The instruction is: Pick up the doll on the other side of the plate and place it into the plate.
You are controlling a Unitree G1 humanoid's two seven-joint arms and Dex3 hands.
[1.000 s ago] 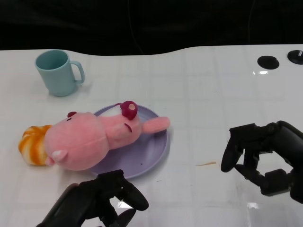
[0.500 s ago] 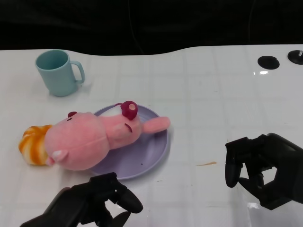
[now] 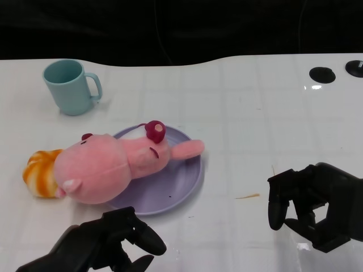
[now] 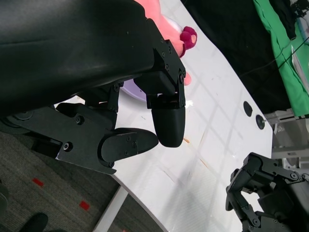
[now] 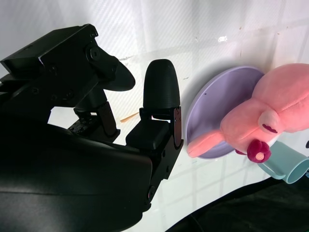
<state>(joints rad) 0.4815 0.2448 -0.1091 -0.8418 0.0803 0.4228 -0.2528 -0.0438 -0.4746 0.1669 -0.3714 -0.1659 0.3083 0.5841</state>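
A white table (image 3: 255, 113) runs back to a dark backdrop, a teal mug (image 3: 69, 86) near its far left corner. The pink doll (image 3: 116, 164) lies across the purple plate (image 3: 181, 181), head overhanging the plate's left rim against an orange toy (image 3: 38, 171). Placement looks essentially done. Left hand (image 3: 108, 243) and right hand (image 3: 309, 207) sit at the near edge, fingers loosely curled, holding nothing

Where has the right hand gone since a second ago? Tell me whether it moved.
Yes. In the head view the right hand has pulled back toward the robot, ending nearer the picture's bottom edge and lower against the thin stick on the table.
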